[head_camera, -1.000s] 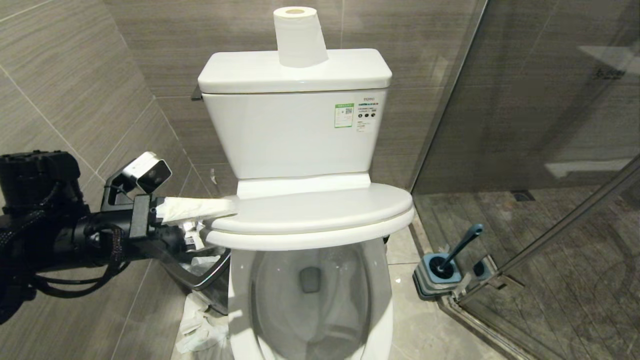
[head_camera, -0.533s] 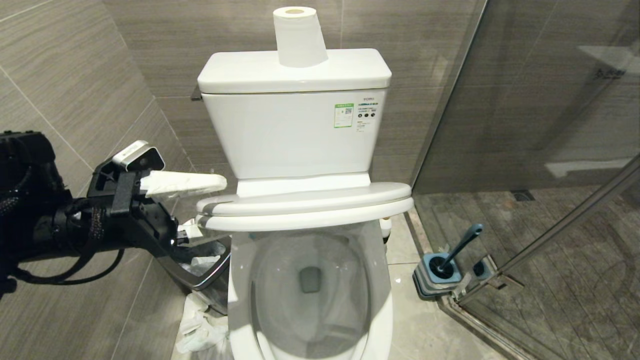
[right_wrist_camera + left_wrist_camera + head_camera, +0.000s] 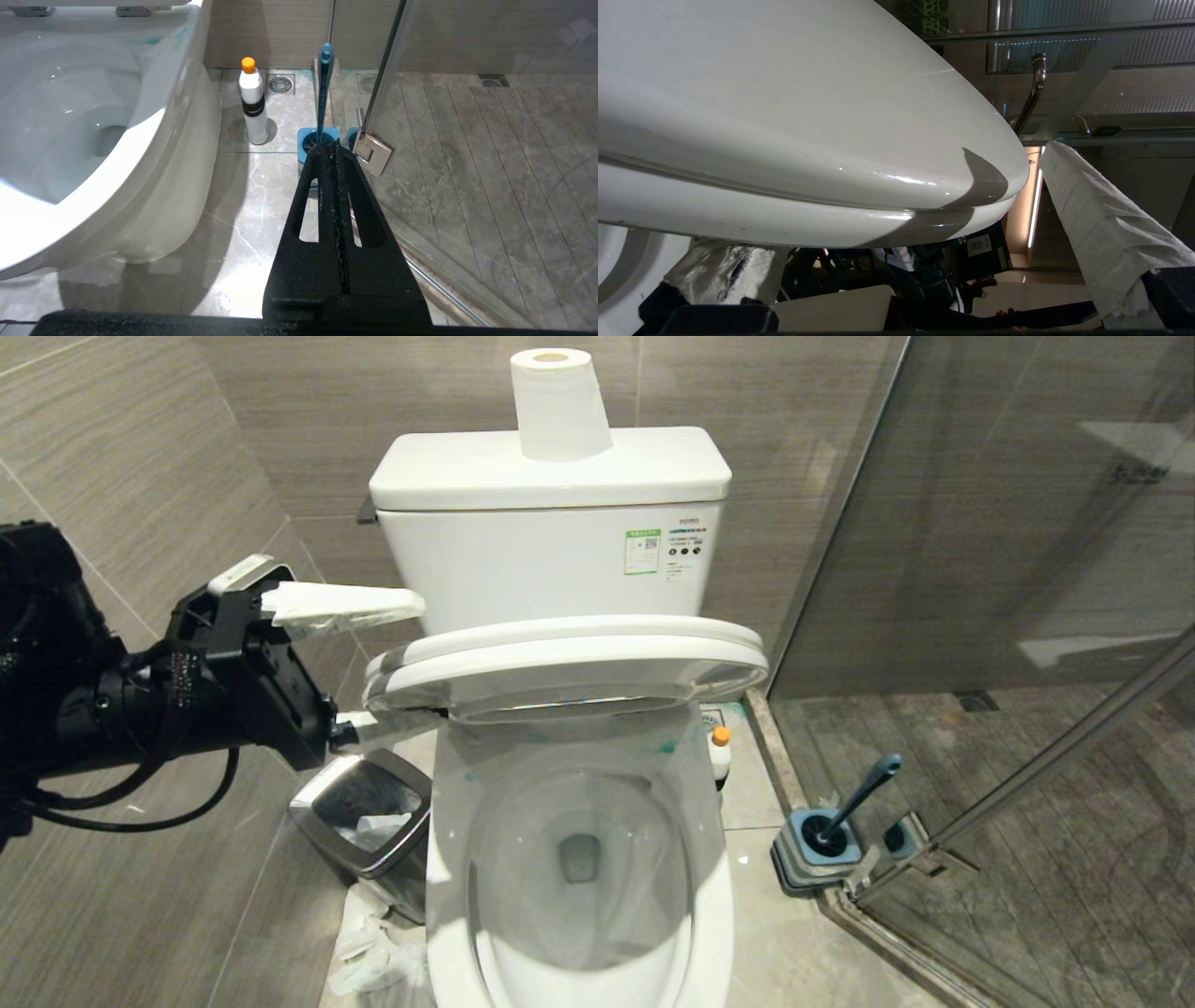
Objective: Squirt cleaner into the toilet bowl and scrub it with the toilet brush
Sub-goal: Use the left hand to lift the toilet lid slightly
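The left gripper point(image 3: 378, 667) stands at the left edge of the toilet, its jaws spread wide. Both fingers are wrapped in white paper: the upper finger point(image 3: 341, 607) lies above the lid and seat point(image 3: 569, 658), clear of the lid, and the lower finger point(image 3: 392, 730) sits beneath their rim. The jaws straddle the edge rather than clamp it. The lid and seat are stacked together and tilted partway up, front edge raised, hinged below the cistern point(image 3: 551, 569).

The right gripper point(image 3: 332, 154) is fully closed and holds nothing. It hangs over the floor to the right of the toilet.

The toilet bowl point(image 3: 579, 868) lies exposed beneath the raised seat, with turquoise streaks on its rear rim. The cleaner point(image 3: 252, 108) stands upright on the floor beside the bowl's right flank, cap on. The toilet brush point(image 3: 864, 793) leans in its holder point(image 3: 814, 859) next to the glass shower door point(image 3: 1027, 616). A steel-rimmed bin point(image 3: 364, 821) stands left of the bowl. A paper roll point(image 3: 558, 403) rests on the cistern.
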Controlling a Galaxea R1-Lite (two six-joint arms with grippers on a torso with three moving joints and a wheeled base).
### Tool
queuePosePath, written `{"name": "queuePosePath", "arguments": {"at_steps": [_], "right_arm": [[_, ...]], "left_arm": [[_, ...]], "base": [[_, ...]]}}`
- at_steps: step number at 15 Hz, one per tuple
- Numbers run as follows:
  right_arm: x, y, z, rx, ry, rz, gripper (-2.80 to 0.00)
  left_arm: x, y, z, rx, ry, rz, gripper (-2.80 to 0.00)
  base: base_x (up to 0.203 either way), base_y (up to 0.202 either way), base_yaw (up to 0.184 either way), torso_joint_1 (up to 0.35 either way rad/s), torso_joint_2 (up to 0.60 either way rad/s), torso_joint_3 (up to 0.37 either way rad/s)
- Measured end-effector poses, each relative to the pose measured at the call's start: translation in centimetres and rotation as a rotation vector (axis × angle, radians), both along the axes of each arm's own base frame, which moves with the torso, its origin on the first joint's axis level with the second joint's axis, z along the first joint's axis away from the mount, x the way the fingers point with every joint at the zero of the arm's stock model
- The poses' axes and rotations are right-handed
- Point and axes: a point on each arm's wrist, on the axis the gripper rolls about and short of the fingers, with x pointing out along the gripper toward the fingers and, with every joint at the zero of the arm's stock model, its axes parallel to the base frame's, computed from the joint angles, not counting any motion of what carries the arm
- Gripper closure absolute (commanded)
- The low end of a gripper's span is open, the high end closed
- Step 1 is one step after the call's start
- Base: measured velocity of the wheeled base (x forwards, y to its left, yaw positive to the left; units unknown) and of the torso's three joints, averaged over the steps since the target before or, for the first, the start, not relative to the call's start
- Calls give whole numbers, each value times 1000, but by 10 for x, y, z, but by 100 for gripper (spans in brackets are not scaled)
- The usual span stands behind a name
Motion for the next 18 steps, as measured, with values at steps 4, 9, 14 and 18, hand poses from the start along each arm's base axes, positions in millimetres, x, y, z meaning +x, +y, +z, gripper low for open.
{"name": "queuePosePath", "arguments": {"at_steps": [4,9,14,18], "right_arm": [[0,0,0,0,0,0,0],[0,0,0,0,0,0,0],[0,0,0,0,0,0,0],[0,0,0,0,0,0,0]], "left_arm": [[1,0,16,-41,30,-3,-280],[3,-1,24,-65,-19,-8,-280],[9,-2,28,-82,-104,-11,-280],[19,-3,29,-91,-133,23,-280]], "base": [[0,0,0,0,0,0],[0,0,0,0,0,0],[0,0,0,0,0,0],[0,0,0,0,0,0]]}}
